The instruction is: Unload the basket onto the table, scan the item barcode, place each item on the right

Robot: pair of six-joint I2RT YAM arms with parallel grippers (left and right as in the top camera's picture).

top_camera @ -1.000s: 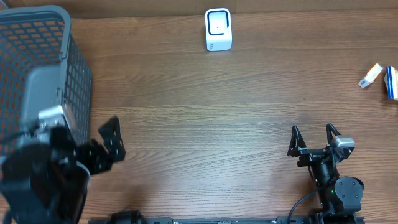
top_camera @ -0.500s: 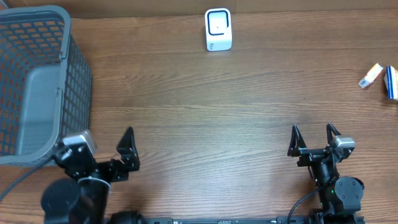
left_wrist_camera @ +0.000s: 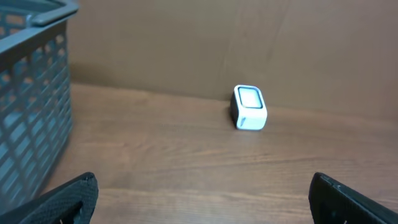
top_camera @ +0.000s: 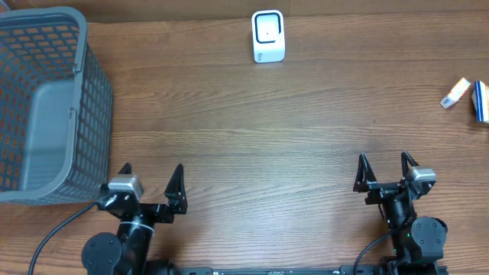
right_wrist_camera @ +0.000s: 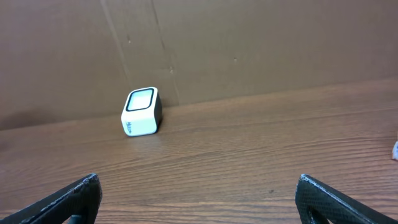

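Scanner (top_camera: 268,36) stands upright, w/ left gripper (top_camera: 151,172) and right gripper (top_camera: 383,160) well in front of it, both spread wide & empty; basket (top_camera: 92,99) to its left.

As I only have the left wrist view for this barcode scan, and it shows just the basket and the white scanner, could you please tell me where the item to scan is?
Observer: Two small packages lie at the far right edge of the table: a white package and a blue and white package beside it.
Operator: Thank you. Is the right pincer holding either of them?
Observer: No, the right pincer stands open near the front edge, well short of both.
Operator: And is anything in the basket?
Observer: From overhead, the basket shows only its bare grey floor.
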